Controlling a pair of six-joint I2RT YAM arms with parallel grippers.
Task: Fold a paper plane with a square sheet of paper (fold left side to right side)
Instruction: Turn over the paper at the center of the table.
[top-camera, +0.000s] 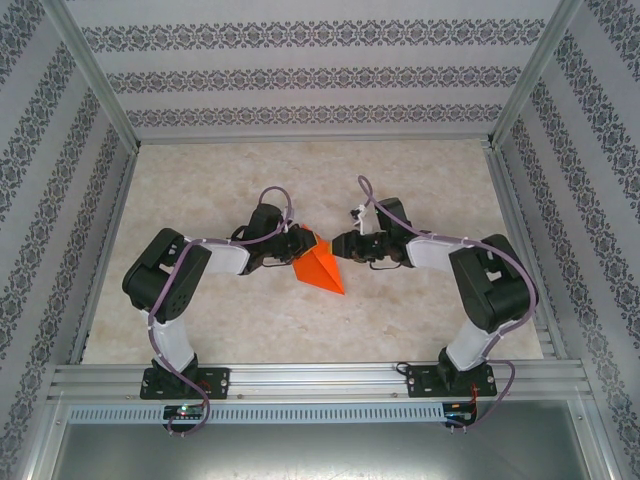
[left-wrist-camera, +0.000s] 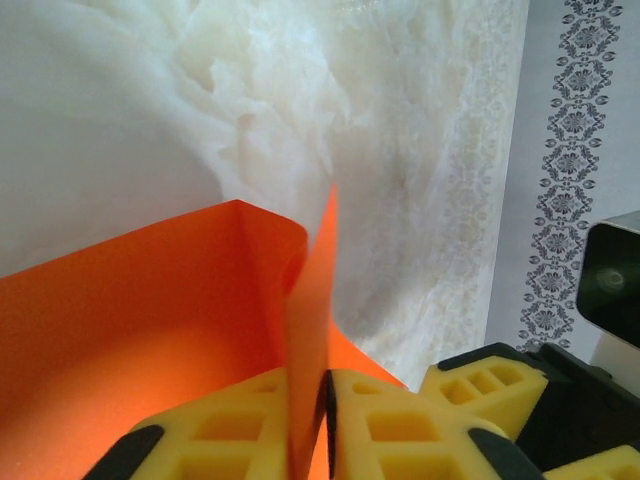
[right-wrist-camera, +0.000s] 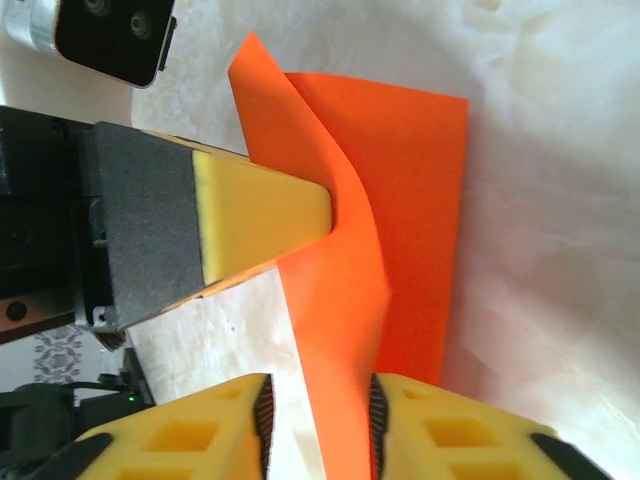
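Top external view: I see orange sheet of paper (top-camera: 320, 267) folded into pointed wedge, tip toward near-right, lying mid-counter (top-camera: 210, 190) between both arms. Left wrist view: raised flap stands upright, left gripper (left-wrist-camera: 326, 400) clenched on it. Right wrist view: right gripper (right-wrist-camera: 320, 415) released, pads apart, loose paper edge passing between them, against one pad. Open counter all around paper; patterned walls (top-camera: 320, 75) well apart.

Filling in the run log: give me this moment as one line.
paper: creased wedge, flap raised | left gripper: shut on flap | right gripper: open, astride paper edge
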